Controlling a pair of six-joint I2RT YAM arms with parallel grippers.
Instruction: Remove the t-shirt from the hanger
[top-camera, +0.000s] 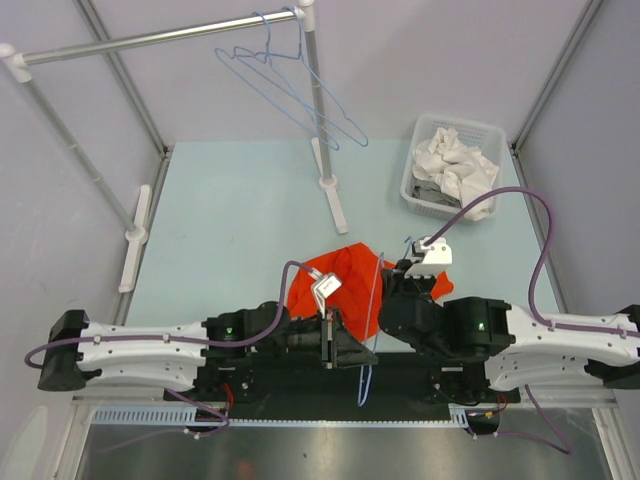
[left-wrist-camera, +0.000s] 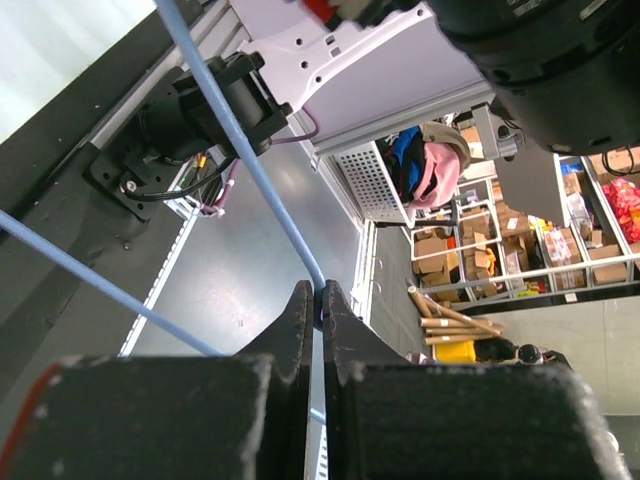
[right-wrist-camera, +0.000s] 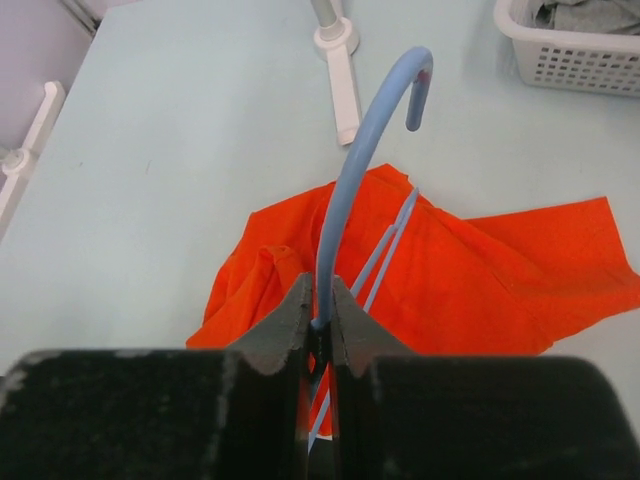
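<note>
Both my hands are clamped on the blue hanger (right-wrist-camera: 340, 200). My right gripper (right-wrist-camera: 322, 318) is pinched narrow on its neck just below the hook, which curves up and away toward 12 o'clock. My left gripper (left-wrist-camera: 320, 300) is closed just as tight on one of the thin wire arms, and that wrist's camera looks off the near edge at the floor and shelving beyond.

From above, the hanger's long axis runs roughly 12 to 6, with its low end reaching past the table's near edge between my two bases. The orange t-shirt (top-camera: 335, 275) lies crumpled on the table (top-camera: 230, 220) at about 11 o'clock from my right fingers and 12 o'clock from my left. My right hand is the nearer one. The wires dip toward the fabric just beyond my right fingertips, and I cannot tell whether any shoulder is threaded through.

I judge the coming move turns on that: drawing the hanger toward 6 o'clock, along its own axis, should leave the cloth behind.

The tabletop is smooth and pale. Around the shirt the surface is bare. The rack (top-camera: 150, 40) with spare hangers (top-camera: 290, 95) stands well apart at 12 o'clock, and the laundry basket (top-camera: 410, 185) at 2.
</note>
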